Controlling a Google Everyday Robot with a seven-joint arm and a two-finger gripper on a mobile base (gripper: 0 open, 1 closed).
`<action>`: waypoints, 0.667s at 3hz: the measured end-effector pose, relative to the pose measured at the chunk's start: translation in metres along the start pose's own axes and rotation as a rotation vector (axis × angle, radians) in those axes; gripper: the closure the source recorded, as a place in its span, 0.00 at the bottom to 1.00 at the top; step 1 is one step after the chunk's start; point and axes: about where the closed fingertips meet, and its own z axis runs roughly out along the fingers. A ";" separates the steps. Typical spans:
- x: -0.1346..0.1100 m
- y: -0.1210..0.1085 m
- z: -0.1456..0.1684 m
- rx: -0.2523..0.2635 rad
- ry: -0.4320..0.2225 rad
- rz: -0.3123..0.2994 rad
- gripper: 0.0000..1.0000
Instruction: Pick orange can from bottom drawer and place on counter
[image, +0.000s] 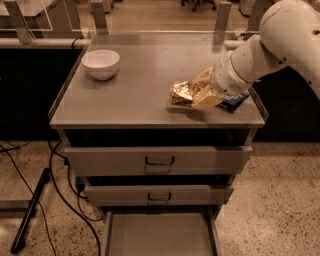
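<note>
White bowl (100, 64); blue packet (235, 102); black floor pole (30, 210).

place: robotics lab | evidence: metal drawer cabinet (157, 160), speckled floor (280, 200), loose cables (60, 190), end effector (200, 92) over counter (135, 95), right side

The scene is rather dim, with a warm brown-orange tint everywhere. Light seems to come from above and from 12 o'clock, where the floor (165, 12) is paler. The counter (145, 75) has a soft, dull sheen without hard glare. The white arm (280, 40), at 1 o'clock, is the brightest surface. At 2 o'clock from the centre, the gripper (200, 95) clasps the orange can (182, 92), which gives small gold glints and throws a short shadow toward 6 o'clock. The bowl (100, 64) is shaded at its bottom. Deep shadow lies above the top drawer (160, 160).
</note>
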 end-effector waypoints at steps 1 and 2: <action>-0.004 -0.011 0.023 -0.015 -0.037 0.013 1.00; -0.006 -0.017 0.045 -0.034 -0.071 0.033 1.00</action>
